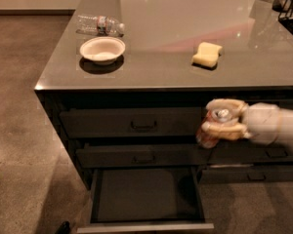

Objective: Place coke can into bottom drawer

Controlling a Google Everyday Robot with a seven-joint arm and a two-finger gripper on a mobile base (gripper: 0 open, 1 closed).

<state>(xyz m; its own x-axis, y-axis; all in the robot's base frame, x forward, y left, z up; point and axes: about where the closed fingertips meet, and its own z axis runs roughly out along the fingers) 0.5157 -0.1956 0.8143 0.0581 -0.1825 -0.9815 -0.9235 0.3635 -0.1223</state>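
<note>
My gripper (216, 121) comes in from the right and is shut on the coke can (212, 128), a reddish can with a silver top, held upright in front of the drawer fronts. The can hangs at the height of the two upper drawers, above and just right of the bottom drawer (144, 197). The bottom drawer is pulled out, and its dark flat floor shows with nothing on it.
On the countertop (185, 33) lie a white bowl (103, 49), a clear water bottle (99, 25) and a yellow sponge (207, 54). Two shut upper drawers with bar handles (143, 125) are above the open one. More drawers sit to the right.
</note>
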